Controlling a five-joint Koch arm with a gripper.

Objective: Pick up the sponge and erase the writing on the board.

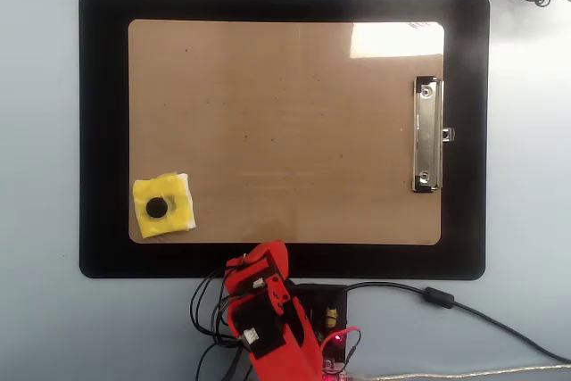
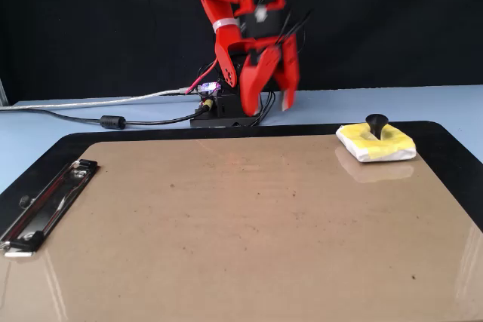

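**Yellow sponge lying free on a bare brown board**

Yellow, with a black knob at its centre and a white edge layer, the sponge (image 1: 163, 207) is sitting flat on the board (image 1: 285, 131), in the lower-left corner in the overhead view. Nothing is touching or covering it. No writing is showing on the brown surface, only faint specks. The silver clip (image 1: 427, 135) is lying at the opposite end, well apart. A black mat (image 1: 103, 131) is framing the board on all sides. The red gripper (image 2: 273, 94) is hanging near the arm's base (image 2: 230, 115), well clear of the sponge; its fingers, somewhat blurred, are seemingly standing apart and holding nothing.
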